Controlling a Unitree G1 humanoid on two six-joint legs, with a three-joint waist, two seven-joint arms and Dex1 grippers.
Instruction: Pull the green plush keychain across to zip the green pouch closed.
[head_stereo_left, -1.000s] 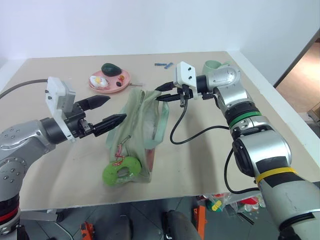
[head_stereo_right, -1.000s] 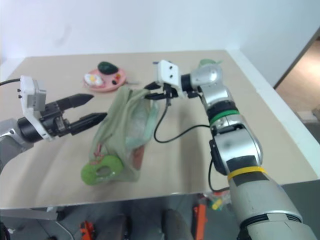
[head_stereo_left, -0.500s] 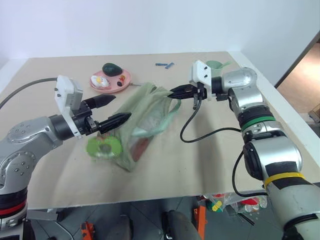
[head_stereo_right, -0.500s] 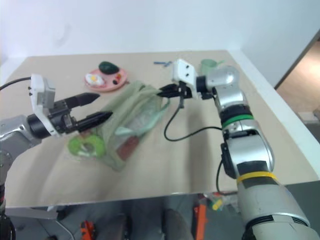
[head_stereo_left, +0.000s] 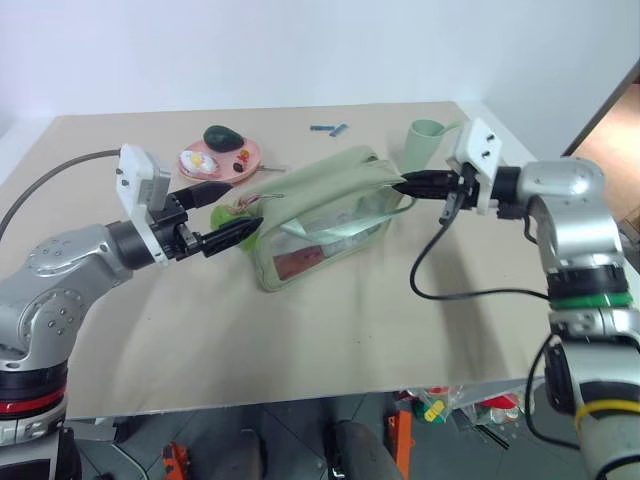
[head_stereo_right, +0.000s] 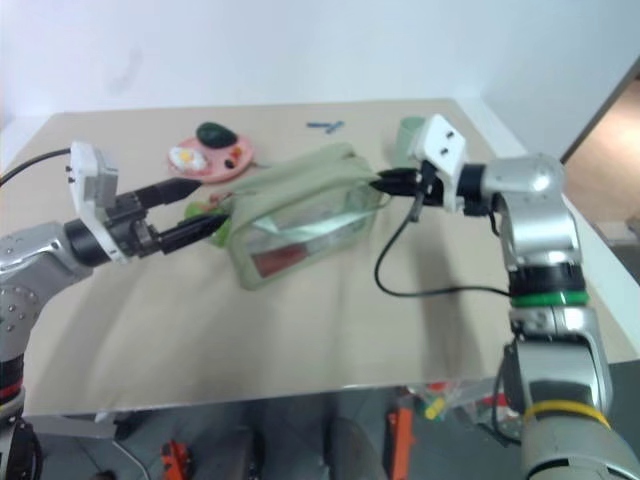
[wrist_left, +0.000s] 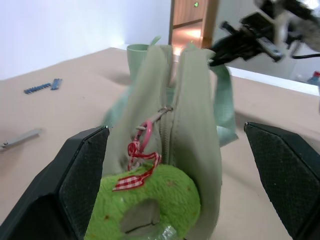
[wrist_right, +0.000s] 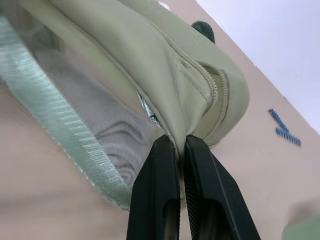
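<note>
The green pouch (head_stereo_left: 320, 212) lies stretched across the table's middle, with its top zipper facing up. My right gripper (head_stereo_left: 405, 185) is shut on the fabric tab at the pouch's right end (wrist_right: 190, 112) and holds that end raised. The green plush keychain (wrist_left: 147, 202) hangs at the pouch's left end on a red-and-white cord (wrist_left: 136, 152) that is hooked to the zipper pull. My left gripper (head_stereo_left: 238, 208) is open. One of its fingers (wrist_left: 82, 172) stands on either side of the keychain and the pouch's end, touching neither.
A pink plate (head_stereo_left: 222, 162) with toy food and a dark green lump (head_stereo_left: 222, 137) stands behind the left gripper. A pale green cup (head_stereo_left: 425, 140) is just behind the right gripper. A blue piece (head_stereo_left: 328, 129) lies at the back. A black cable (head_stereo_left: 440, 275) droops from the right wrist.
My right gripper has swung to the right, dragging the pouch's end with it. The pouch has turned and stretched out sideways, bringing the keychain between my left gripper's open fingers.
</note>
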